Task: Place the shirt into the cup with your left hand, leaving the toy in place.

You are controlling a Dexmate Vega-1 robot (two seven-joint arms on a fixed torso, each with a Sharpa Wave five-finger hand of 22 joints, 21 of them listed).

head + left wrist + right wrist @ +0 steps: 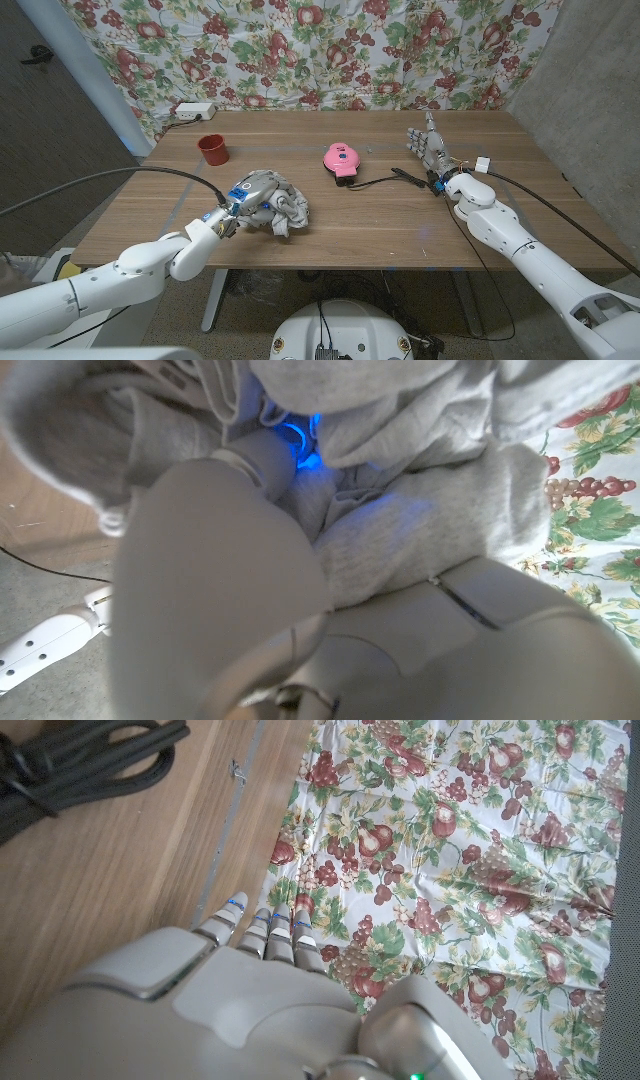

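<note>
A crumpled grey shirt (284,210) lies on the wooden table (400,220) in front of centre-left. My left hand (250,193) is on it and its fingers are buried in the cloth; in the left wrist view the grey fabric (420,490) wraps over my fingers (260,460). The red cup (212,149) stands upright at the back left, apart from the shirt. A pink toy (339,159) sits at the table's middle back. My right hand (428,146) stands at the right, fingers straight and empty; it also shows in the right wrist view (250,960).
A black cable (392,178) runs from the toy toward my right wrist. A white power strip (192,111) lies at the back left edge. A floral cloth (320,50) hangs behind the table. Bare wood lies between shirt and cup.
</note>
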